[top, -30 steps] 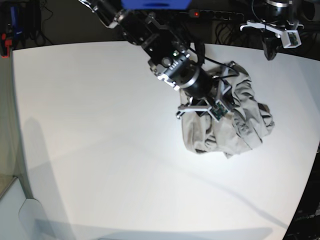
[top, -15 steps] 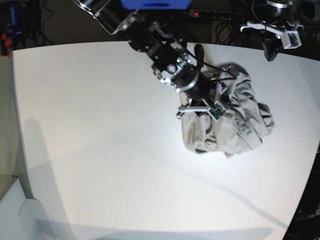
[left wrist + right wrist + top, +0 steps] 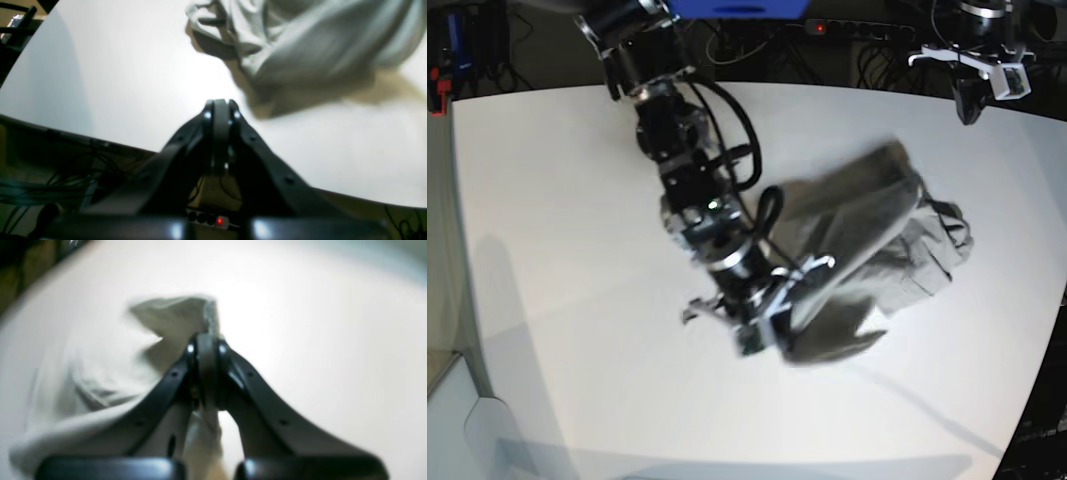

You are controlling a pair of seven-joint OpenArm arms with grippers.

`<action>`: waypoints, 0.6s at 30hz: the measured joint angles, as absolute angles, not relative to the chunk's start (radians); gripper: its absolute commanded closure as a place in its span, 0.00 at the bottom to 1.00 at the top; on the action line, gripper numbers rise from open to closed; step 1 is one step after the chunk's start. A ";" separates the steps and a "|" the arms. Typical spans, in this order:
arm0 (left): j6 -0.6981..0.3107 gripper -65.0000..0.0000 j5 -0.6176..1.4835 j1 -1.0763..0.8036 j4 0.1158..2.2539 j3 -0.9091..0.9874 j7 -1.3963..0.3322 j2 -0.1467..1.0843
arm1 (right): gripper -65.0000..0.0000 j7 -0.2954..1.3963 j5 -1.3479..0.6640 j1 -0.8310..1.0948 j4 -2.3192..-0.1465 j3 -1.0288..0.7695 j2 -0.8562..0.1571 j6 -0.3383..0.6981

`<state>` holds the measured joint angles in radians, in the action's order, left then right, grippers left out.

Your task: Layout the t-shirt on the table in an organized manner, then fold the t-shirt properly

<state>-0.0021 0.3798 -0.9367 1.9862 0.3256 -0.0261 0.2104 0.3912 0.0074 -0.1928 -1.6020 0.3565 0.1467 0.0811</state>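
Left wrist view: left gripper (image 3: 220, 113) jaws pressed together, nothing between them, hanging over the near edge of the table (image 3: 110, 83). T-shirt (image 3: 300, 43) bunched in the upper right of frame, blurred, apart from the fingertips.

Right wrist view: right gripper (image 3: 205, 346) jaws together, clamped on a fold of the t-shirt (image 3: 173, 320); cloth sticks out above the tips and hangs below between the fingers. Rest of the shirt spreads to the left of frame. Blurry.

Base view: right gripper (image 3: 762, 335) at lower centre, gripping the shirt's edge; t-shirt (image 3: 897, 240) stretches from there up to centre-right on the table (image 3: 557, 200). Left gripper (image 3: 972, 95) at upper right, clear of the cloth.
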 measured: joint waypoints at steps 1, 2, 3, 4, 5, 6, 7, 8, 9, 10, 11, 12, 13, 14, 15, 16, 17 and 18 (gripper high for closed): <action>-0.001 1.00 0.380 -0.936 1.986 0.326 -0.026 0.210 | 1.00 0.399 0.012 -0.205 -1.636 0.316 0.146 0.081; -0.001 1.00 0.380 -0.937 1.986 0.326 -0.026 0.209 | 1.00 0.411 0.012 -0.215 -1.671 0.286 0.144 0.081; -0.002 1.00 0.379 -0.938 1.986 0.326 -0.027 0.208 | 1.00 0.426 0.009 -0.224 -1.707 0.256 0.137 0.081; -0.001 1.00 0.380 -0.937 1.986 0.326 -0.026 0.208 | 1.00 0.443 0.004 -0.234 -1.737 0.227 0.130 0.081; -0.002 1.00 0.379 -0.937 1.986 0.326 -0.026 0.209 | 1.00 0.457 0.009 -0.249 -1.763 0.196 0.128 0.081; -0.002 1.00 0.380 -0.938 1.986 0.326 -0.026 0.211 | 1.00 0.471 0.010 -0.258 -1.789 0.162 0.128 0.081; -0.002 1.00 0.380 -0.938 1.986 0.326 -0.026 0.210 | 1.00 0.480 0.008 -0.262 -1.820 0.130 0.131 0.081; -0.002 1.00 0.380 -0.936 1.986 0.326 -0.026 0.210 | 1.00 0.478 0.007 -0.263 -1.844 0.103 0.131 0.081; -0.002 1.00 0.380 -0.934 1.986 0.326 -0.026 0.210 | 1.00 0.476 0.007 -0.258 -1.856 0.081 0.132 0.080; -0.002 1.00 0.380 -0.933 1.986 0.326 -0.026 0.210 | 1.00 0.472 0.007 -0.248 -1.861 0.062 0.134 0.080; -0.002 1.00 0.380 -0.933 1.986 0.326 -0.026 0.210 | 1.00 0.470 0.007 -0.232 -1.861 0.046 0.135 0.080; -0.002 1.00 0.380 -0.933 1.986 0.326 -0.026 0.210 | 1.00 0.478 0.007 -0.211 -1.856 0.030 0.136 0.080; -0.002 1.00 0.380 -0.931 1.986 0.326 -0.026 0.210 | 1.00 0.495 0.006 -0.196 -1.850 0.011 0.136 0.077; -0.002 1.00 0.379 -0.930 1.986 0.326 -0.026 0.210 | 1.00 0.502 0.003 -0.180 -1.842 -0.010 0.139 0.073; -0.002 1.00 0.379 -0.930 1.986 0.326 -0.026 0.210 | 1.00 0.498 0.007 -0.167 -1.835 -0.033 0.139 0.063; -0.002 1.00 0.379 -0.930 1.986 0.326 -0.026 0.210 | 1.00 0.493 0.006 -0.158 -1.831 -0.051 0.139 0.051; -0.002 0.99 0.379 -0.929 1.986 0.326 -0.026 0.210 | 1.00 0.494 0.007 -0.150 -1.828 -0.071 0.138 0.047; -0.002 0.99 0.380 -0.921 1.986 0.325 -0.026 0.210 | 1.00 0.493 0.008 -0.142 -1.827 -0.085 0.137 0.043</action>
<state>-0.0021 0.3798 -0.9211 1.9862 0.3252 -0.0261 0.2100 0.4927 0.0082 -0.1425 -1.8275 -0.0853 0.1371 0.0433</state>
